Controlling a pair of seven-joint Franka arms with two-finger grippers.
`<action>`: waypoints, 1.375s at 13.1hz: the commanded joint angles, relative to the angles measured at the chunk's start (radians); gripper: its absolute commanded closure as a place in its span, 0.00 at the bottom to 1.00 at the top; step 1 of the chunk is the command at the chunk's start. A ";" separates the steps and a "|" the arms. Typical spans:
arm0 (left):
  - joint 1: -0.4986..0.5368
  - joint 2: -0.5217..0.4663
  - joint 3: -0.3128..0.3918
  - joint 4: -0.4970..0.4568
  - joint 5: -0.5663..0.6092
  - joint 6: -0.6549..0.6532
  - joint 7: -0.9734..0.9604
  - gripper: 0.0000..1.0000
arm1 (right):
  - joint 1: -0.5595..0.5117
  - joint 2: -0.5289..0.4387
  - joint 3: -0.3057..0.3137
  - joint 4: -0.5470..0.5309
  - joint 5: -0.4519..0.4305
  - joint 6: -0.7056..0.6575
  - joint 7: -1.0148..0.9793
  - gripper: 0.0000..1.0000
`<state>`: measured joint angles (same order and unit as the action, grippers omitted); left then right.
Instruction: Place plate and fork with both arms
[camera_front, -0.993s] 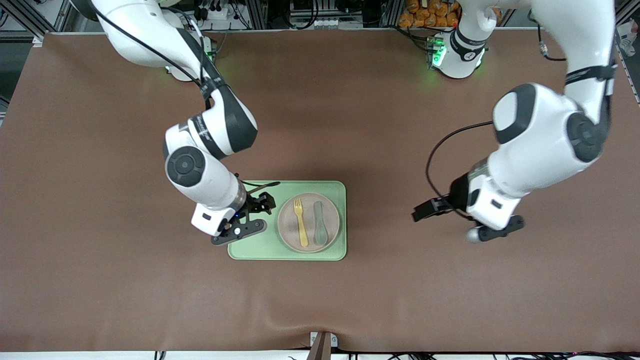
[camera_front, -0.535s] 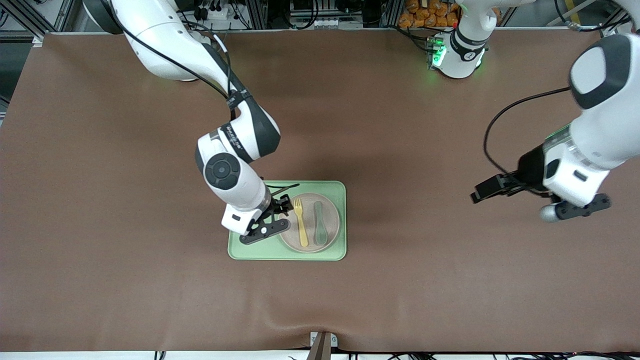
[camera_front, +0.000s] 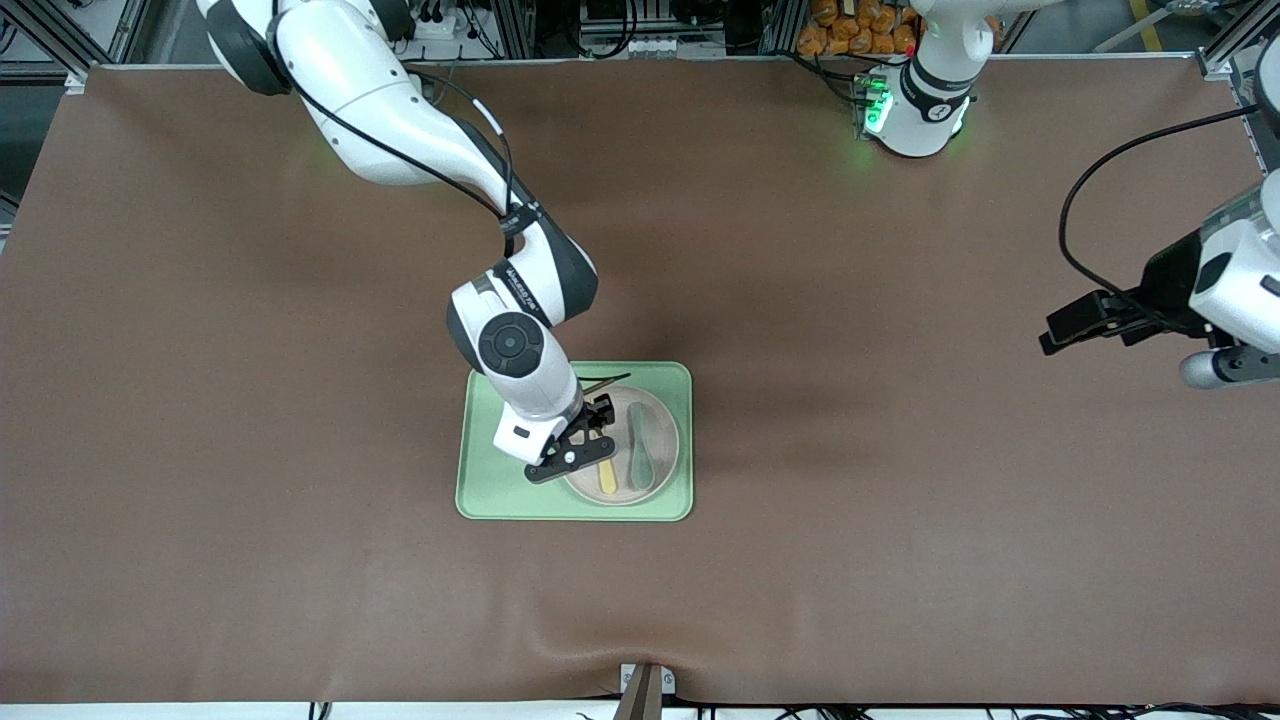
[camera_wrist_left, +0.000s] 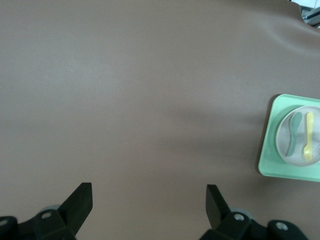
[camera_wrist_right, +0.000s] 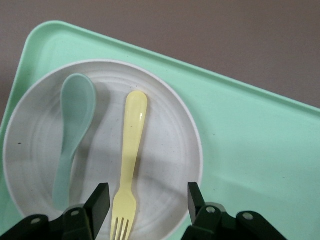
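The pale plate (camera_front: 662, 432) lies on the light-green tray (camera_front: 495, 490), with the yellow fork (camera_front: 608, 479) and a grey-green spoon (camera_front: 640, 447) side by side on it. My right gripper (camera_front: 597, 416) hangs open over the plate, above the fork's tine end. In the right wrist view the fork (camera_wrist_right: 131, 145) lies on the plate (camera_wrist_right: 170, 150), its tines between the open fingers of the right gripper (camera_wrist_right: 147, 205). My left gripper (camera_front: 1062, 334) is open and empty over bare table at the left arm's end. In the left wrist view it (camera_wrist_left: 149, 200) shows wide open, with the plate (camera_wrist_left: 289, 150) far off.
The tray's bare part (camera_wrist_right: 250, 150) lies beside the plate toward the right arm's end. The spoon (camera_wrist_right: 75, 120) lies next to the fork. The brown table cover (camera_front: 900, 500) surrounds the tray.
My right gripper has moved across the tray from its edge to over the plate and fork. My left arm has swung away toward its own end of the table.
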<state>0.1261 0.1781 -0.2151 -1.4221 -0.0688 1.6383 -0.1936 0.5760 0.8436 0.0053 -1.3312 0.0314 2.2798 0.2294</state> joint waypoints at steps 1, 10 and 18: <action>0.027 -0.057 -0.009 -0.055 0.017 -0.006 0.056 0.00 | 0.015 0.054 -0.011 0.064 -0.021 0.012 0.024 0.35; 0.038 -0.157 -0.016 -0.159 0.083 -0.014 0.057 0.00 | 0.038 0.081 -0.011 0.070 -0.028 0.015 0.068 0.49; 0.037 -0.151 -0.020 -0.116 0.083 -0.031 0.059 0.00 | 0.053 0.097 -0.011 0.070 -0.042 0.027 0.085 0.55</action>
<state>0.1521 0.0438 -0.2211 -1.5412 -0.0085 1.6257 -0.1505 0.6162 0.9179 0.0048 -1.2981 0.0124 2.3070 0.2863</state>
